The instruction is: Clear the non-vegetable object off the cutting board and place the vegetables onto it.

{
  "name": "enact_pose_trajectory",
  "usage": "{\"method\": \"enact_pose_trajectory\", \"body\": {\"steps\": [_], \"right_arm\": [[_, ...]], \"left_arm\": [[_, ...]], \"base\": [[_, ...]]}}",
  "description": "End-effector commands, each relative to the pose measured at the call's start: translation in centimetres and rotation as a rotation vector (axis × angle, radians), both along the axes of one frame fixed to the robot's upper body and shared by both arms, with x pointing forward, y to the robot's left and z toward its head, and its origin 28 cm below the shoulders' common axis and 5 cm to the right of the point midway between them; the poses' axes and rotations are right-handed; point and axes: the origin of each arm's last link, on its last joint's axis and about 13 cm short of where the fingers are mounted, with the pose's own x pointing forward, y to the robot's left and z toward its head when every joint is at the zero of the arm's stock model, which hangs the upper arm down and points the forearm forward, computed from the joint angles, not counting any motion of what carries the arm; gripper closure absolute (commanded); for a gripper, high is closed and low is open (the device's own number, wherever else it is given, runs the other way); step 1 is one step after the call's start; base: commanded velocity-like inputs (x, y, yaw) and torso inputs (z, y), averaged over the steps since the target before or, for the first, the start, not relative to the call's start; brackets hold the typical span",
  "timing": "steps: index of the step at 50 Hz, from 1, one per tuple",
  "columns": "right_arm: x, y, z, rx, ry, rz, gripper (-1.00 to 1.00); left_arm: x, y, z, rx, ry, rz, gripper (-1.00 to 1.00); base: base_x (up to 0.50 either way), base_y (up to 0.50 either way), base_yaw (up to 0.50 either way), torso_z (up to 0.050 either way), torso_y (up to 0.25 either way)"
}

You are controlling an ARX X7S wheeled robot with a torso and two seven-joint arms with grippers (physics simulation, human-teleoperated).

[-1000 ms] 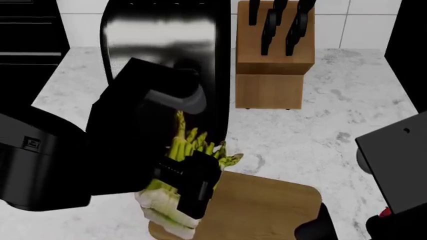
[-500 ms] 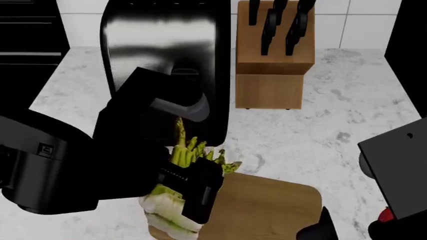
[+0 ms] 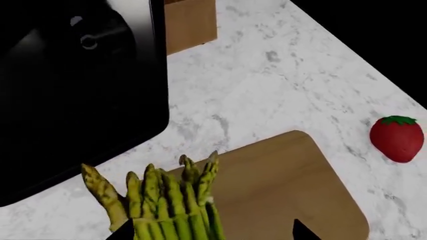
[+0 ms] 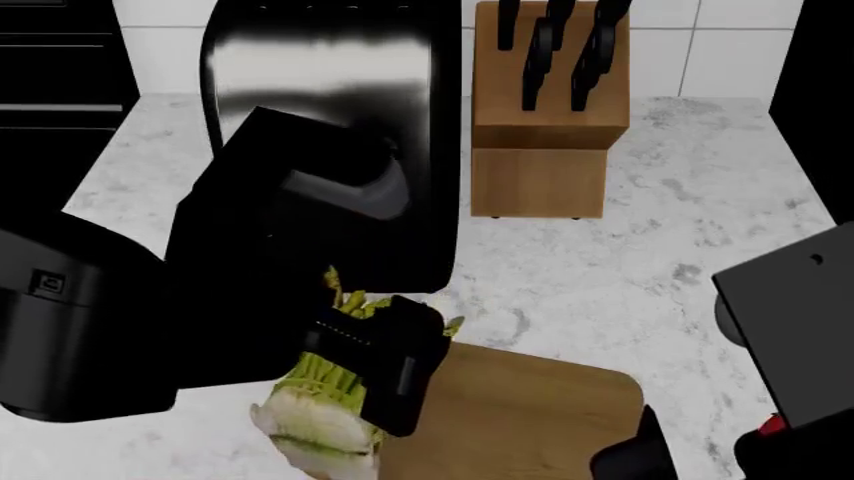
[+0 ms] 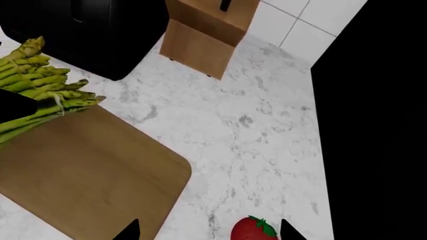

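Since half a second ago the left gripper (image 4: 360,385) has opened and let go of the asparagus (image 4: 327,390), so the whitish cut base now lies at the board's left edge, and the tips sit further under the arm. The fingers are open wide around the bundle; in the left wrist view the green spears (image 3: 170,200) rise between the two dark fingertips, their scaly tips fanned above the cutting board (image 3: 280,185).

The right gripper (image 5: 207,232) hangs spread over the counter, holding nothing, its two black tips apart either side of the gap.

The board is flat, light-brown wood with rounded corners, and bare on the part that shows. The red fruit (image 5: 252,230), glossy with a green leafy cap, lies on the white-grey marbled counter well apart from the board's right corner. Behind stand a glossy black rounded appliance (image 4: 334,110) and an upright wooden knife block (image 4: 547,110) with black handles.
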Motion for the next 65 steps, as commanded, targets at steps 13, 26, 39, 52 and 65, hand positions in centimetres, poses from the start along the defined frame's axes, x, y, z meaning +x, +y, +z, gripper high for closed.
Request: {"method": "enact_pose_trajectory", "body": {"steps": [13,26,39,52,65], "right_arm": [[-0.4,0.2,0.7,-0.01,-0.019,0.004,-1.0],[-0.9,0.4,1.2,-0.017,-0.023,0.011,-1.0],[-1.3,1.2,1.9,-0.035,-0.021,0.048,-1.0],[-1.7,2.5,2.8,-0.018,-0.02,0.129,-1.0],[-2.3,5.0,3.8,-0.068,-0.013,0.255,-1.0]], "left_arm": [[-2.8,1.2,2.6,-0.032,-0.05,-0.036,-1.0],[-4.9,2.0,4.5,-0.068,-0.095,-0.064,-1.0],[-6.0,4.1,6.2,-0.112,-0.178,-0.04,-1.0],[-6.0,6.5,6.6,-0.149,-0.209,0.012,-1.0],[-5.8,8.1,7.7,-0.163,-0.335,0.038,-1.0]], "base": [[0.0,0.0,0.0,0.0,0.0],[0.0,0.0,0.0,0.0,0.0],[0.0,0.0,0.0,0.0,0.0],[0.0,0.0,0.0,0.0,0.0],[0.0,0.0,0.0,0.0,0.0]]}}
